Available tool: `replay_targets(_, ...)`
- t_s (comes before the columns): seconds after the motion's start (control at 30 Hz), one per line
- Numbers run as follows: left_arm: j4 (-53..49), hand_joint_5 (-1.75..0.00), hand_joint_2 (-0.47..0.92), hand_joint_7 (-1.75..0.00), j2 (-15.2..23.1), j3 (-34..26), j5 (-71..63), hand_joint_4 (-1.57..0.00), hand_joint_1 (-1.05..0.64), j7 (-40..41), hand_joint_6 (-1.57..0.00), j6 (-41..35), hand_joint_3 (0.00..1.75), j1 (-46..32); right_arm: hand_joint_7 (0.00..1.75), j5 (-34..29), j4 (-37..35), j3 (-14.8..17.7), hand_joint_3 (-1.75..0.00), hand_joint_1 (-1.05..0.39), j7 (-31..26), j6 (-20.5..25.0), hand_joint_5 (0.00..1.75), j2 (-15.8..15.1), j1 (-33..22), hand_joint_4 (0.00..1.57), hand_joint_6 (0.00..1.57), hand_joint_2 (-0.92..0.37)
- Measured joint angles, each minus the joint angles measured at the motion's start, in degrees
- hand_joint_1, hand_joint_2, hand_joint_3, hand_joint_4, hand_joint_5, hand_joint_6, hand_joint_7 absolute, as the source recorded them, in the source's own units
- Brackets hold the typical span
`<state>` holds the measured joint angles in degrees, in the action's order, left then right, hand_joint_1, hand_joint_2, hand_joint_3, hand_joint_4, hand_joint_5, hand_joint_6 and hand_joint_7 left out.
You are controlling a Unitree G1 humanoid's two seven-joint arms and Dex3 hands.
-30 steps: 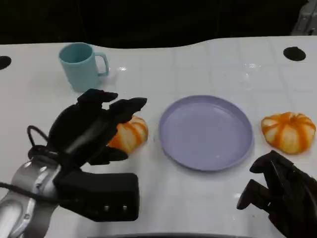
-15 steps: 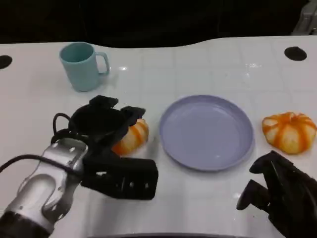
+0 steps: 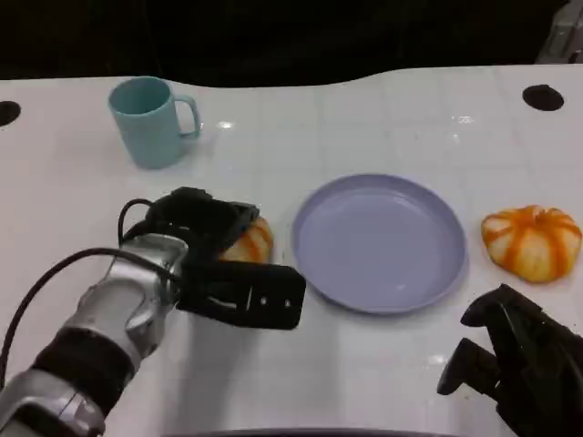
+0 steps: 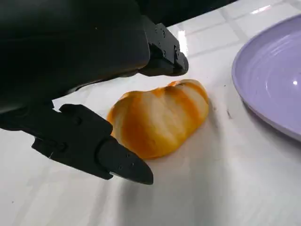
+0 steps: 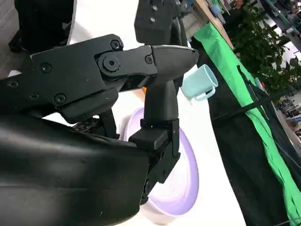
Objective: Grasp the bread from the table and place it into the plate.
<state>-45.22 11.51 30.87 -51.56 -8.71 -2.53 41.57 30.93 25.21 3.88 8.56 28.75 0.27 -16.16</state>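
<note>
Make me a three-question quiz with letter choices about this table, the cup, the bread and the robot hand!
1. Where is the cup?
A. on the plate
B. at the table's far left
C. beside the right robot hand

2. How many orange-striped breads lie on the table?
A. one
B. two
C. four

3. What is on the plate?
A. nothing
B. a bread
C. the cup

Answers: B, the cup stands far from the plate. B, one bread by the left robot hand, another bread right of the plate. A, its purple surface is bare.
</note>
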Motion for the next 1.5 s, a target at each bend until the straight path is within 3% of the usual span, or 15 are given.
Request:
replay_targets(0.43, -23.41, -0.17, 0.82, -0.02, -4.49, 1.93, 4.09, -0.05, -0.24, 11.29, -0.21, 7.09, 0.02, 7.89, 1.61, 0.68, 0.67, 0.03, -0.27, -0.5, -0.15, 0.33, 1.75, -0.03, -0.69, 0.61, 0.49, -0.92)
replay_targets(0.57, -26.13, -0.17, 0.85, -0.02, -4.85, 1.95, 5.31, -0.18, -0.19, 11.88, -0.29, 8.43, 0.01, 8.94, 1.61, 0.75, 0.82, 0.05, -0.26, -0.5, -0.14, 0.33, 1.75, -0.05, -0.74, 0.61, 0.49, -0.92)
replay_targets(0.67, -27.46, -0.17, 0.91, -0.04, -4.93, 1.75, 6.09, -0.48, -0.2, 13.22, -0.47, 9.71, 0.07, 9.15, 1.61, 0.82, 0.83, 0.08, -0.27, -0.51, 0.01, 0.33, 1.75, -0.2, -0.78, 0.6, 0.48, -0.92)
replay_targets(0.7, -27.82, -0.29, 0.92, -0.1, -4.93, 1.47, 6.72, -0.72, -0.23, 13.66, -0.66, 10.09, 0.1, 9.15, 1.6, 0.83, 0.83, 0.11, -0.26, -0.51, 0.2, 0.33, 1.75, -0.3, -0.81, 0.61, 0.49, -0.92)
replay_targets(0.73, -28.1, -0.47, 0.92, -0.09, -4.97, 1.05, 7.42, -0.81, -0.24, 14.07, -0.8, 10.34, 0.13, 9.14, 1.6, 0.86, 0.83, 0.12, -0.25, -0.51, 0.31, 0.33, 1.75, -0.38, -0.83, 0.61, 0.5, -0.92)
replay_targets(0.8, -28.49, -0.89, 0.92, -0.09, -5.03, 0.11, 8.6, -0.85, -0.25, 15.7, -1.03, 10.72, 0.14, 9.14, 1.6, 0.87, 0.83, 0.14, -0.25, -0.51, 0.33, 0.33, 1.75, -0.39, -0.84, 0.61, 0.5, -0.92)
replay_targets(0.83, -28.63, -1.26, 0.92, -0.16, -5.03, -0.04, 9.08, -0.81, -0.25, 16.35, -1.14, 10.85, 0.14, 9.15, 1.6, 0.87, 0.83, 0.16, -0.25, -0.51, 0.32, 0.33, 1.75, -0.39, -0.84, 0.61, 0.5, -0.92)
replay_targets(0.9, -29.03, -1.59, 0.92, -0.25, -5.05, 0.01, 9.22, -0.76, -0.25, 18.38, -1.22, 11.15, 0.15, 9.15, 1.59, 0.88, 0.83, 0.16, -0.26, -0.51, 0.33, 0.33, 1.75, -0.39, -0.85, 0.61, 0.5, -0.92)
replay_targets(0.93, -29.18, -1.64, 0.92, -0.27, -5.06, 0.09, 9.22, -0.75, -0.25, 19.24, -1.22, 11.26, 0.15, 9.15, 1.59, 0.89, 0.84, 0.16, -0.26, -0.51, 0.33, 0.33, 1.75, -0.39, -0.85, 0.61, 0.5, -0.92)
replay_targets(0.97, -29.28, -1.69, 0.92, -0.4, -5.07, 0.16, 9.21, -0.74, -0.24, 19.86, -1.12, 11.3, 0.18, 9.15, 1.59, 0.9, 0.84, 0.16, -0.25, -0.51, 0.33, 0.33, 1.75, -0.39, -0.86, 0.61, 0.5, -0.92)
replay_targets(1.0, -29.36, -1.72, 0.92, -0.66, -5.08, 0.23, 9.21, -0.74, -0.24, 20.76, -0.96, 11.32, 0.2, 9.14, 1.59, 0.92, 0.83, 0.18, -0.25, -0.51, 0.38, 0.32, 1.75, -0.4, -0.86, 0.61, 0.5, -0.92)
replay_targets(1.1, -29.62, -1.74, 0.91, -0.93, -5.23, 0.44, 9.21, -0.79, -0.23, 23.82, -0.81, 11.4, 0.19, 8.97, 1.58, 1.01, 0.79, 0.25, -0.24, -0.52, 0.89, 0.3, 1.75, -0.45, -0.88, 0.61, 0.5, -0.92)
replay_targets(1.2, -29.65, -1.75, 0.91, -1.53, -5.3, 0.81, 8.81, -0.84, -0.2, 28.78, -0.61, 11.32, 0.12, 8.8, 1.59, 1.0, 0.79, 0.31, -0.25, -0.51, 0.98, 0.32, 1.75, -0.46, -0.86, 0.61, 0.51, -0.92)
replay_targets(1.27, -29.61, -1.75, 0.91, -1.61, -5.36, 0.73, 8.81, -0.85, -0.17, 32.0, -0.58, 11.34, 0.1, 8.81, 1.59, 0.99, 0.79, 0.3, -0.25, -0.51, 0.69, 0.38, 1.75, -0.46, -0.75, 0.61, 0.51, -0.92)
replay_targets(1.5, -28.87, -1.75, 0.9, -1.58, -8.0, -2.6, 12.13, -0.87, -0.17, 34.86, -0.59, 9.54, 0.21, 11.23, 1.6, 0.98, 0.41, 0.31, -0.24, -0.51, 0.45, 0.39, 1.75, -0.45, -0.44, 0.62, 0.51, -0.92)
